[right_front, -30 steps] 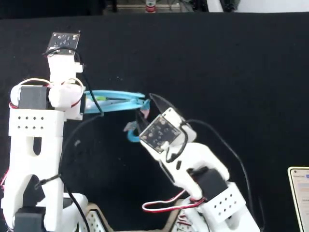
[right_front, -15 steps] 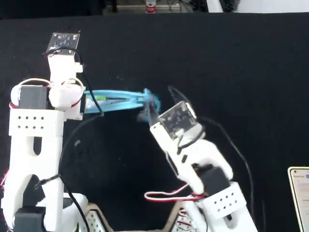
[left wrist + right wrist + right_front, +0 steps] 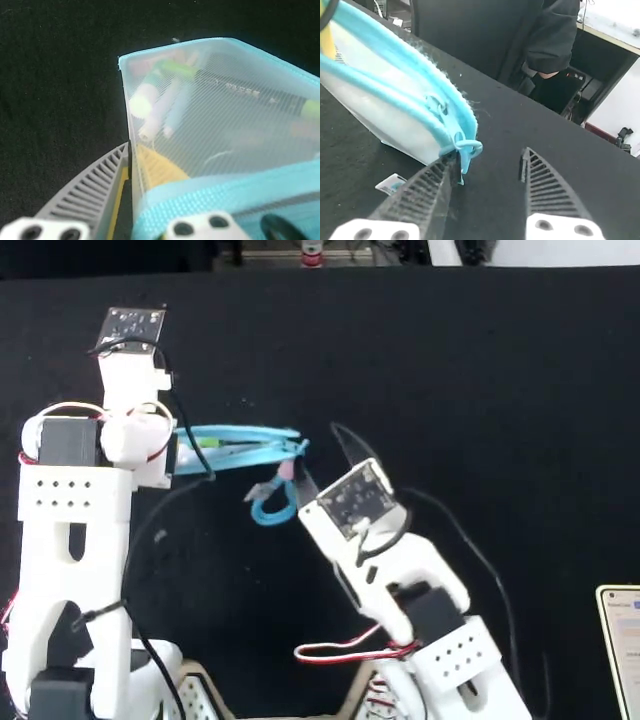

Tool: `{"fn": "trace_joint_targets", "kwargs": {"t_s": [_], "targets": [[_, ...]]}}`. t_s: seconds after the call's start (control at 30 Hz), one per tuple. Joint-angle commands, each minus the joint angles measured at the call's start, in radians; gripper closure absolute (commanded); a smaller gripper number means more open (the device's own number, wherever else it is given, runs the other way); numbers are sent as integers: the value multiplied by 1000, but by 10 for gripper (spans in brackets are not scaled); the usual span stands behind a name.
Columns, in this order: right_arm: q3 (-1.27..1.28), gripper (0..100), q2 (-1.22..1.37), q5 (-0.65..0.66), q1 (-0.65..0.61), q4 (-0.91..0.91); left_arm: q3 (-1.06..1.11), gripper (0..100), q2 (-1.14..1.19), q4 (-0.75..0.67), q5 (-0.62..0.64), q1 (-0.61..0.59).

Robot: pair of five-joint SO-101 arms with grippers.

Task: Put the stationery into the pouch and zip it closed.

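Above black counter [image 3: 500, 390], clamped pouch [image 3: 240, 448] in left pincer [image 3: 131, 160], spread right pincer [image 3: 489, 157] just beside zipper pull [image 3: 466, 149] (small, floppy); probably risked pinching pouch fabric instead, stalling closure.

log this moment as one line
left gripper: shut on pouch | right gripper: open beside zip pull | stationery: inside pouch

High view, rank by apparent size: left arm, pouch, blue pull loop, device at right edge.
1. left arm, by far the largest.
2-3. pouch and device: look alike. The pouch is seen edge-on and the device is cut by the frame, so they are not ranked.
4. blue pull loop, the smallest.
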Motion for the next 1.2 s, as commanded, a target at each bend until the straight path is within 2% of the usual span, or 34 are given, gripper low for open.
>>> {"fn": "trace_joint_targets", "kwargs": {"t_s": [0.0, 0.17, 0.37, 0.57, 0.7, 0.87, 1.17], "targets": [[-58, 803, -19, -6, -15, 87, 44, 970, 12, 11, -2, -16], [-159, 802, -19, -6, -12, 226, 44, 970, 12, 11, -2, -16], [-165, 803, -19, -11, -18, 238, 44, 970, 12, 11, -2, -16], [-145, 801, -13, -143, -20, 229, 44, 970, 12, 11, -2, -16], [-50, 801, -16, -198, -21, 81, 44, 970, 12, 11, -2, -16], [56, 801, -18, -204, -71, -100, 44, 970, 12, 11, -2, -16], [53, 801, -18, -196, -66, -132, 44, 970, 12, 11, -2, -16]]}}
